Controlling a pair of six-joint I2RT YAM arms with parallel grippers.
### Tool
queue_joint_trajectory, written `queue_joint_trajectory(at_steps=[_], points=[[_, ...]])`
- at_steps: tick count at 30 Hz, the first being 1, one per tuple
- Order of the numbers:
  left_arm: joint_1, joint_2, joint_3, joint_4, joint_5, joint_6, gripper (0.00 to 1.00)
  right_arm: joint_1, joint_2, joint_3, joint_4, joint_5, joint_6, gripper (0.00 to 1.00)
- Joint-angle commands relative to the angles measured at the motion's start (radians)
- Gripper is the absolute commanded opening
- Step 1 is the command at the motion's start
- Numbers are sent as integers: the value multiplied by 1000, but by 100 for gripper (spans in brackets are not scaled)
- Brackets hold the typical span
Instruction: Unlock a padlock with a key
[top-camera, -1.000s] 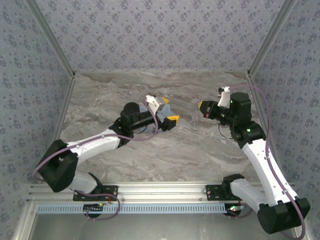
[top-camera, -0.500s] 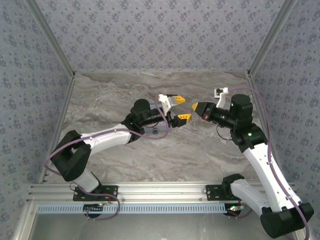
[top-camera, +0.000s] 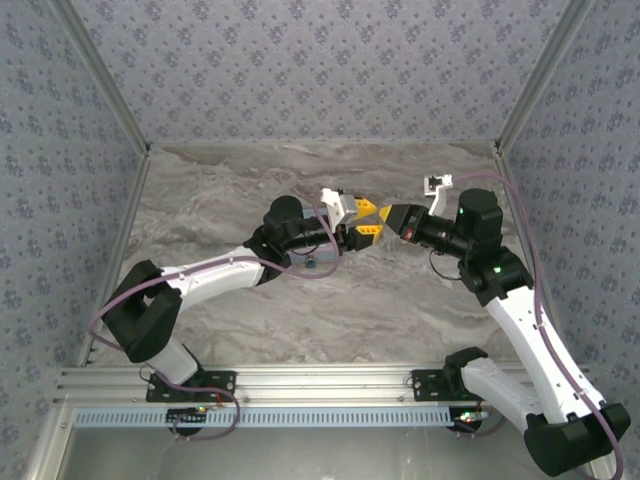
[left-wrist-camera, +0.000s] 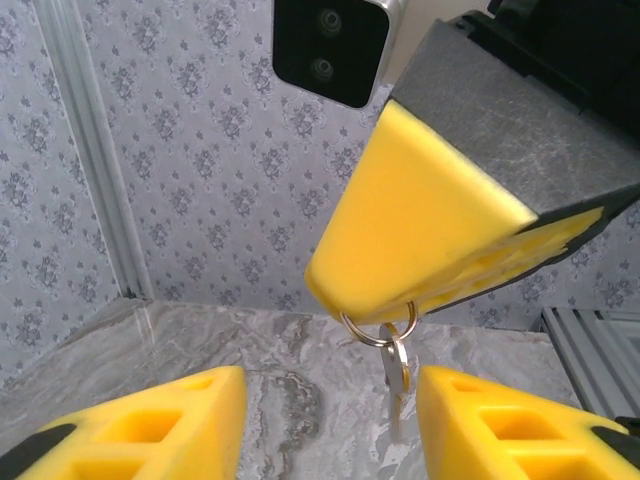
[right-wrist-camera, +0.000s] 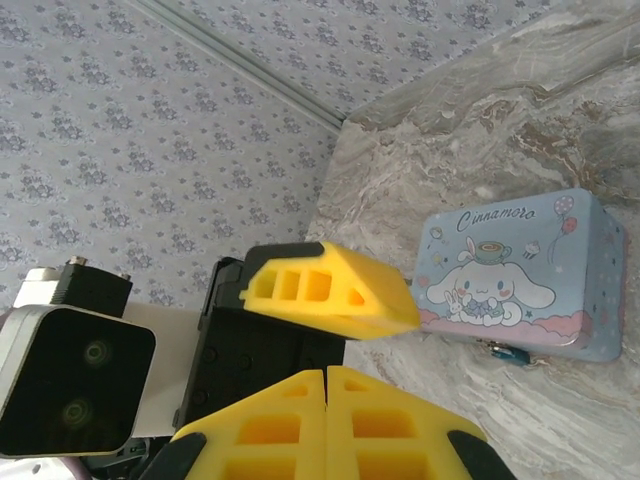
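Now, key: thin, stiff metal, light and smooth. It hangs at 6 o'clock from the key ring and will probably swing freely, so you can't aim it from the ring.
Right jaws: together, clamped on the top of the key ring, with nothing else between them.
Left jaws: apart, one pad at 7 o'clock of the key and the other at 5 o'clock. Neither touches it.
Where to take the key: pinch the flat head just under the ring, faces against the pads, and leave the blade bare. A grip on the blade would likely slip and get in the way of the lock.
Padlock: tiny, at the 6 o'clock edge of the cartoon tin on the counter, well apart from both jaws. You can't tell whether it is hooked to the tin's clasp.
Padlock handling: stiff and light, likely to skid or swivel when the key pushes. Hold its body, not the loop. The keyhole is too small to make out.
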Motion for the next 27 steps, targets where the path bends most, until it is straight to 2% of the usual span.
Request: queue_joint_trajectory(at_steps=[1,17,23,25,27], points=[[-5,7,37,-19,26,23,42,8,-10,11,34,13,21,0],[-6,-11,41,-78,3,57,2,10,-8,5,19,25,9,0],[-6,-38,42,-154,-2,111,0,-5,-10,8,-29,24,-38,1],[-5,-58,48,-230,1,159,0,-21,-15,11,-63,13,-96,9],[-5,-81,65,-342,8,224,0,-43,-25,11,-91,-7,-151,21]])
